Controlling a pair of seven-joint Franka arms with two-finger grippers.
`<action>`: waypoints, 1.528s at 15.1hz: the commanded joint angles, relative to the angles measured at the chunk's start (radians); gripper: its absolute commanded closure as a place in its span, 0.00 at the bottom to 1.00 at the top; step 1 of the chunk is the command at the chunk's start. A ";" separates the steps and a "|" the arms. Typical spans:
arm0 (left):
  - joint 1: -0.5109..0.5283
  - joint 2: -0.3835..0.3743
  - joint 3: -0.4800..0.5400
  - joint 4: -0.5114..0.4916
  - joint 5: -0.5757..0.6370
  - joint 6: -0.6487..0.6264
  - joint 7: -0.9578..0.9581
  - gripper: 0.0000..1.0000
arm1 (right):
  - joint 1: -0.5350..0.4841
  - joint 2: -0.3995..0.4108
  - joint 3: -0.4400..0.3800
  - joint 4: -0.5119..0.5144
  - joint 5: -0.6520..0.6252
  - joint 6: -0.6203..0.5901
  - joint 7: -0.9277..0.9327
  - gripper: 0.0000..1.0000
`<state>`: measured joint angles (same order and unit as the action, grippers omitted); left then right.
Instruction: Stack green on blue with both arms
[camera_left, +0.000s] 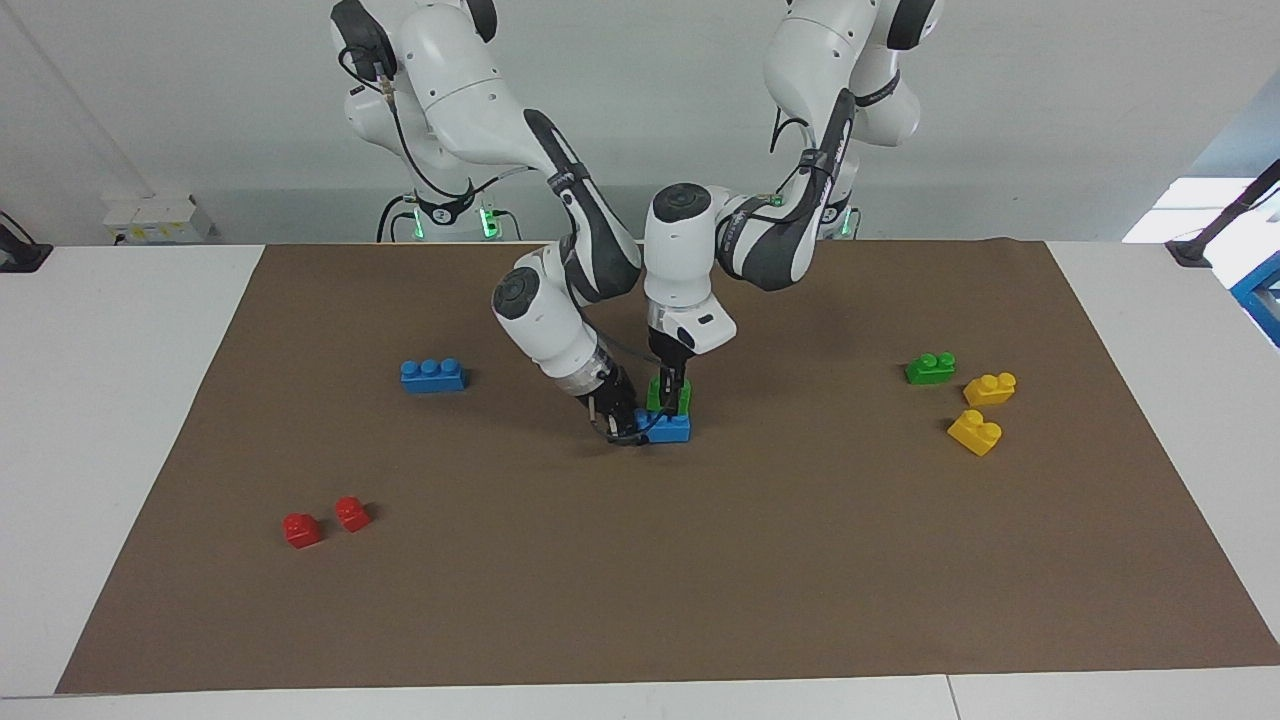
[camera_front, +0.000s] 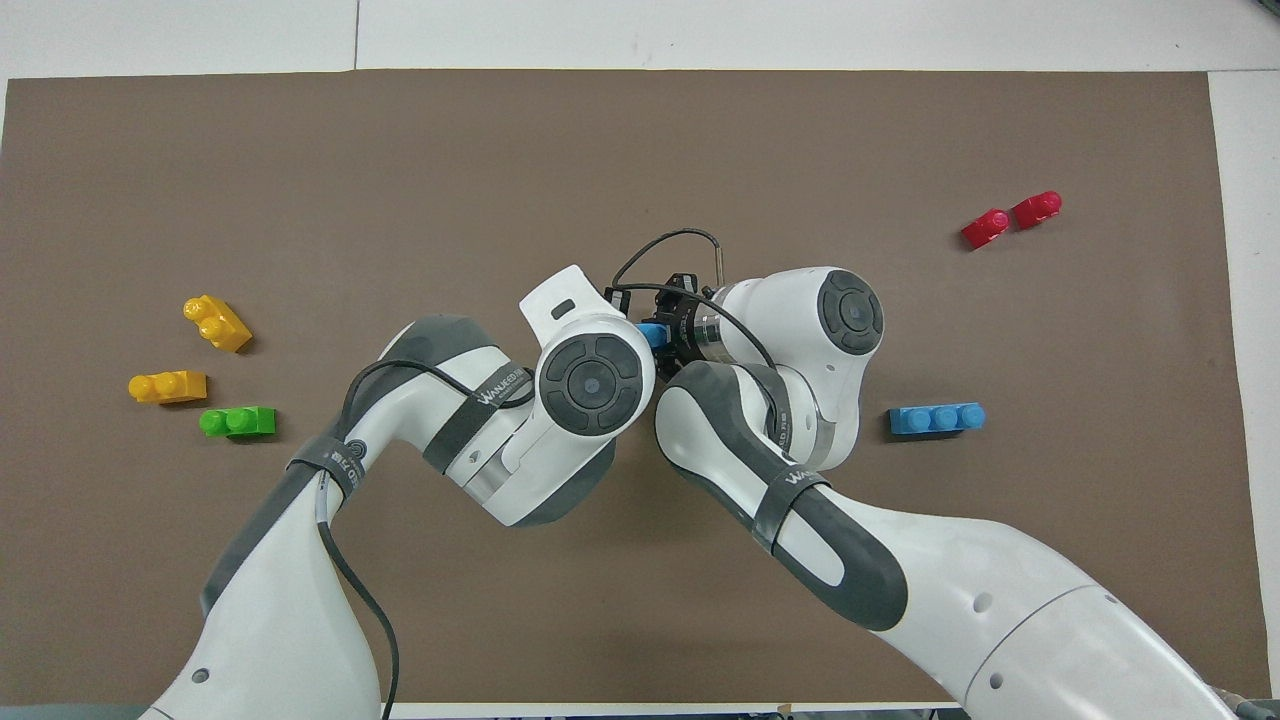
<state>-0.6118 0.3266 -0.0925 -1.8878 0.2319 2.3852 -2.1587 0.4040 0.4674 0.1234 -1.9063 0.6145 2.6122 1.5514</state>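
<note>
At mid-frame of the facing view, the small bright green plastic two-stud brick (camera_left: 668, 392) sits directly on top of the bright blue oblong plastic brick (camera_left: 666, 427), which lies on the brown mat (camera_left: 800, 560) with its long axis running across the frame. The green brick covers the blue brick's middle and the end toward the left arm's side; whether its underside is fully seated on the studs cannot be told. The left gripper (camera_left: 672, 388), descending vertically from the white arm entering at upper right of that view, is pinched on the green brick from above. The right gripper (camera_left: 622, 420), tilted in from the arm at upper left, is clamped on the blue brick's end toward the right arm's side, bracing it against the mat. In the overhead view only a sliver of the blue brick (camera_front: 653, 334) shows between the two wrists at centre; the green one is hidden.

Judgement: the coming move turns on the vertical relation, green straight over blue with long axes parallel; a downward press by the left arm appears to be what remains.

Elsewhere: a second green brick (camera_left: 930, 368) and two yellow bricks (camera_left: 982, 410) at right of the facing view, a second blue brick (camera_left: 432, 375) at left, two red bricks (camera_left: 325, 521) lower left
</note>
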 joint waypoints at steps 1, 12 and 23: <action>-0.011 0.032 0.011 0.013 0.036 0.029 -0.015 1.00 | 0.002 0.004 0.002 -0.022 0.013 0.025 -0.039 1.00; 0.000 0.064 0.014 0.009 0.052 0.057 -0.021 1.00 | 0.004 0.002 0.002 -0.025 0.013 0.028 -0.039 1.00; -0.003 0.095 0.020 -0.002 0.050 0.086 -0.056 1.00 | 0.004 0.002 0.002 -0.040 0.013 0.057 -0.039 1.00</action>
<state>-0.6102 0.3457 -0.0791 -1.8871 0.2545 2.4308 -2.1920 0.4039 0.4685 0.1247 -1.9118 0.6162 2.6271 1.5502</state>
